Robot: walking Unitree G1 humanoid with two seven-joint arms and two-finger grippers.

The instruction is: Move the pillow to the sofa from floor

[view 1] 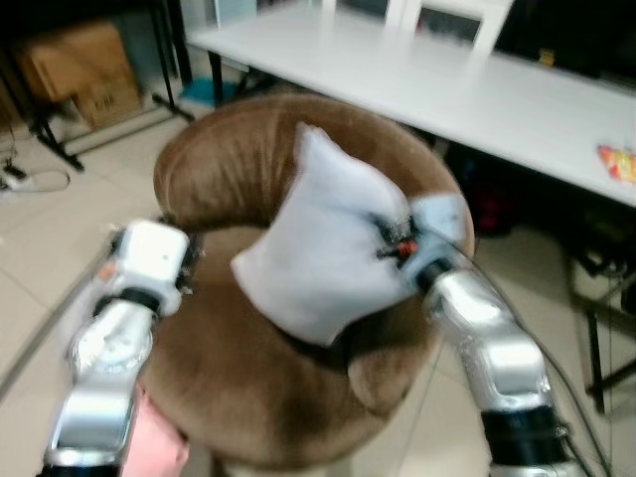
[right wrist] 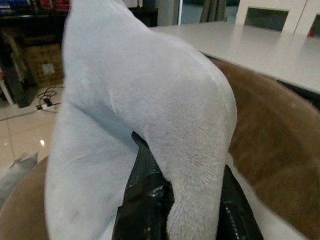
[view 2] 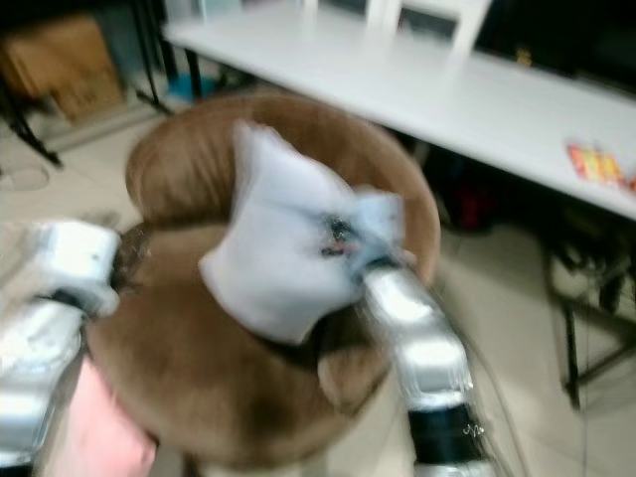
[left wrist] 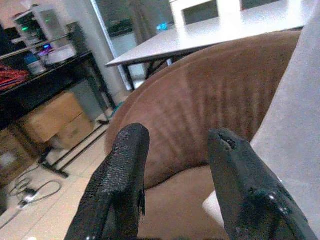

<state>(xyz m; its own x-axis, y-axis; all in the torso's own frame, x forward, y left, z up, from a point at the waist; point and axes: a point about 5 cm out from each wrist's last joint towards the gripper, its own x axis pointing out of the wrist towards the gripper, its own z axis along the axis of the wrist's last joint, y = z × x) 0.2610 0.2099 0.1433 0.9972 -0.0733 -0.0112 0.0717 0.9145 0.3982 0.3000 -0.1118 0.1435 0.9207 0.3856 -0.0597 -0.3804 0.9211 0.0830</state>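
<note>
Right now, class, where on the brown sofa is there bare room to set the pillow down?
The seat of the brown sofa is bare below the pillow, between the backrest and the front edge. It is crowded at the right armrest, where the right gripper clamps the pillow, and at the left edge, where the open left gripper hovers.

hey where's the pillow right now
The white pillow is held up over the seat of the round brown sofa chair, pinched by the right gripper, ahead of the robot, with the white table behind.

Both head eyes look down on the brown sofa, somewhat blurred; each wrist camera faces it close, sharing the white bench.
</note>
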